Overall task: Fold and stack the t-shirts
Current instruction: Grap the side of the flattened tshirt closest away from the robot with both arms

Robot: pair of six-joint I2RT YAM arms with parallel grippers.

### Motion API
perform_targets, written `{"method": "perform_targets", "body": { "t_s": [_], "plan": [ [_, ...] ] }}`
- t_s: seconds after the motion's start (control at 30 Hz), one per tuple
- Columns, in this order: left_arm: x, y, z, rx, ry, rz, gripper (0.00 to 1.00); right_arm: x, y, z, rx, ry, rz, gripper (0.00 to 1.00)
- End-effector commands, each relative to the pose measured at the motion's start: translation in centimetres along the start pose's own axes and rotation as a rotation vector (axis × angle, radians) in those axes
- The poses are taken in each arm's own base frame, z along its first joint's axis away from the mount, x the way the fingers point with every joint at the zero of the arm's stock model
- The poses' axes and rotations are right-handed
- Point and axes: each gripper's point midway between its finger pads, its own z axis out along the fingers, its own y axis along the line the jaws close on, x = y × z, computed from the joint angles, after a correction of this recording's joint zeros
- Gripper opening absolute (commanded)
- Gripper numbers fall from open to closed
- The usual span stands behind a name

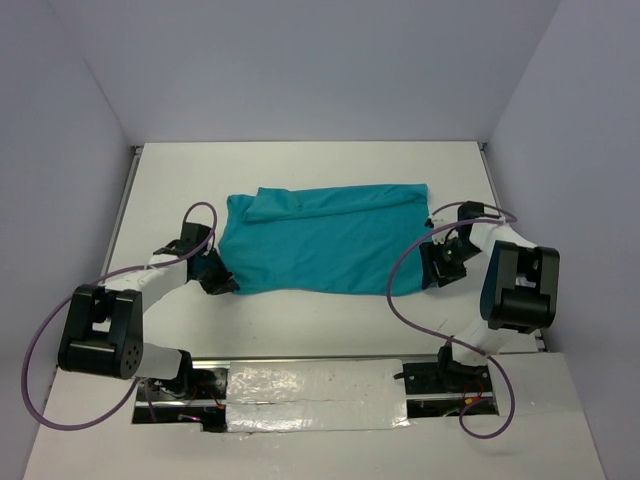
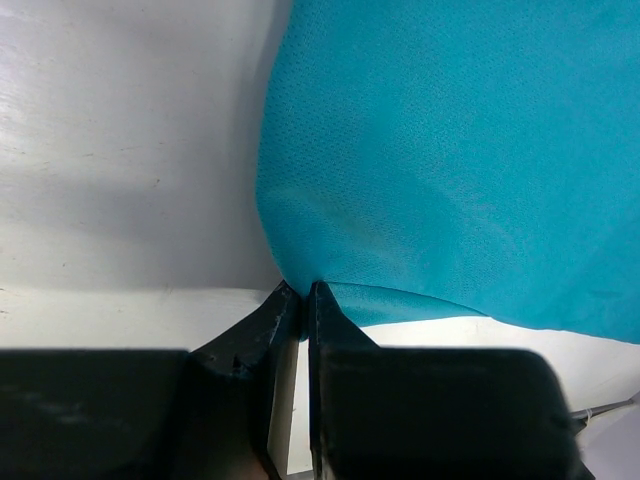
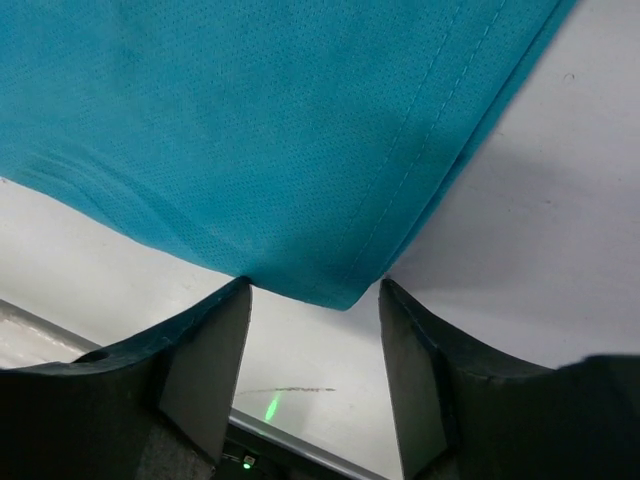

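Teal t-shirt, lying partly folded as a wide band at the middle of the white counter, with a folded-over strip along its far edge. At the t-shirt's near left corner, the left gripper has its fingers pressed together, pinching the cloth edge. At the t-shirt's near right corner, the right gripper is spread; the stitched hem corner sits between its fingers, not clamped.
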Motion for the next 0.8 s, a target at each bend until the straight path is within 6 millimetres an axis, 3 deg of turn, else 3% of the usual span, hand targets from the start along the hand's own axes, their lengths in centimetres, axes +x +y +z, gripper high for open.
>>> {"method": "perform_targets", "body": {
  "t_s": [0.0, 0.23, 0.33, 0.37, 0.53, 0.6, 0.77],
  "plan": [
    [-0.1, -0.2, -0.5, 0.004, -0.012, 0.009, 0.19, -1.5, -0.7, 0.8, -0.011, -0.035, -0.004, 0.61],
    [-0.2, -0.4, -0.7, 0.011, -0.017, 0.008, 0.18, -1.9, -0.3, 1.0, -0.051, -0.035, -0.013, 0.42],
    [-0.3, -0.6, -0.8, 0.024, -0.022, 0.004, 0.16, -1.4, 0.0, 1.2, -0.068, -0.020, -0.019, 0.30],
    [-0.3, -0.8, -0.9, 0.029, -0.022, 0.002, 0.15, -1.4, 0.1, 1.1, -0.072, -0.023, -0.023, 0.22],
    [-1.7, -2.5, -2.9, 0.085, -0.091, 0.022, 0.08, -2.7, 1.2, -2.8, -0.092, -0.107, -0.077, 0.05],
    [-2.5, -3.6, -4.2, 0.117, -0.126, 0.036, 0.02, -3.8, 1.6, -5.2, -0.094, -0.163, -0.118, 0.02],
    [-4.0, -5.7, -7.1, 0.184, -0.202, 0.063, 0.00, -6.2, 3.0, -9.5, -0.127, -0.285, -0.180, 0.00]
  ]
}}
